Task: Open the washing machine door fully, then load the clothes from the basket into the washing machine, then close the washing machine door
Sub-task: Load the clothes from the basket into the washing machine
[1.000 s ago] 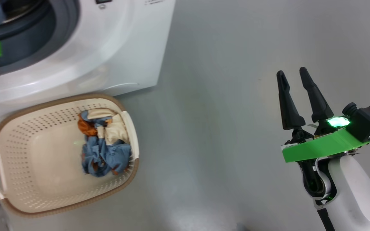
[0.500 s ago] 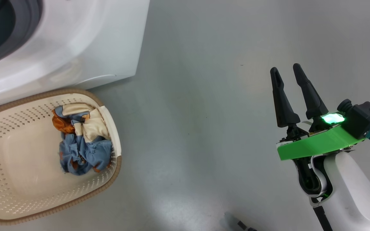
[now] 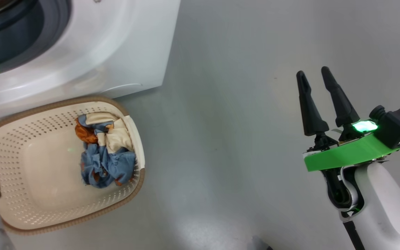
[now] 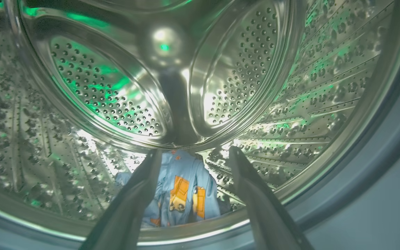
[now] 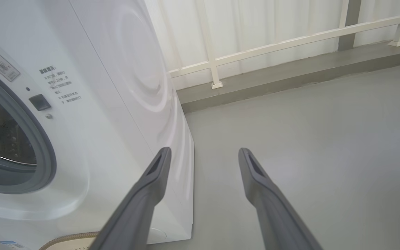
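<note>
The left gripper (image 4: 193, 151) stands spread and empty at the mouth of the steel drum (image 4: 307, 86), a blue orange-printed garment (image 4: 182, 189) lying at the drum's front edge. The right gripper (image 3: 313, 72) hangs spread over the floor (image 3: 221, 121). Clothes (image 3: 106, 156) lie bunched at the right end of the basket (image 3: 40, 211), beside the washing machine (image 3: 116, 52).

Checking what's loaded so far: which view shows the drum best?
The left wrist view: it looks straight into the drum, showing perforated steel walls and a blue garment at the bottom. The head view catches the dark gasket, top left; the right wrist view, a dim slice of drum at its left edge.
</note>
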